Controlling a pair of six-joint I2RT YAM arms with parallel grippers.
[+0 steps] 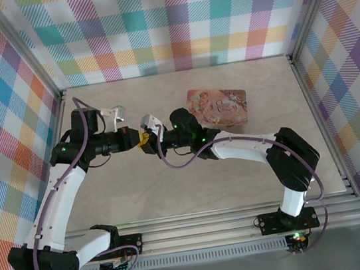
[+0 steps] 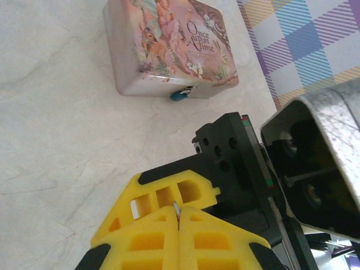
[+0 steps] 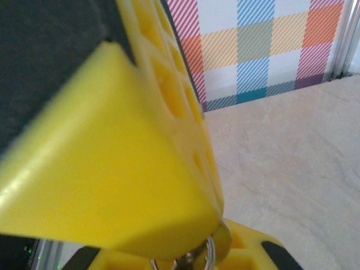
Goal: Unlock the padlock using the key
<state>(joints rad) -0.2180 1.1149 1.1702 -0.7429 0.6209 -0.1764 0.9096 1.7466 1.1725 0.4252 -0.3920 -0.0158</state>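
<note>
The tiny blue-and-gold metal padlock [image 2: 181, 94] is hanging at the front clasp of the pink illustrated tin box [image 2: 169, 45], touching its wall, with no claw near it. Well apart from that box, on its padlock side, the 2 claws are meeting tip to tip above the pale marbled tabletop [image 2: 67, 140]. The left gripper [image 2: 178, 211] is pressing its 2 yellow fingers together on a sliver of silver metal, judged to be the small key [image 2: 177, 208], whose ring [image 3: 208, 252] is showing in the right wrist view. The right gripper [image 1: 149, 138] is crowding against it, probably to regrip the key so its blade is pointing outward. Whether its jaws are clamped cannot be told.
</note>
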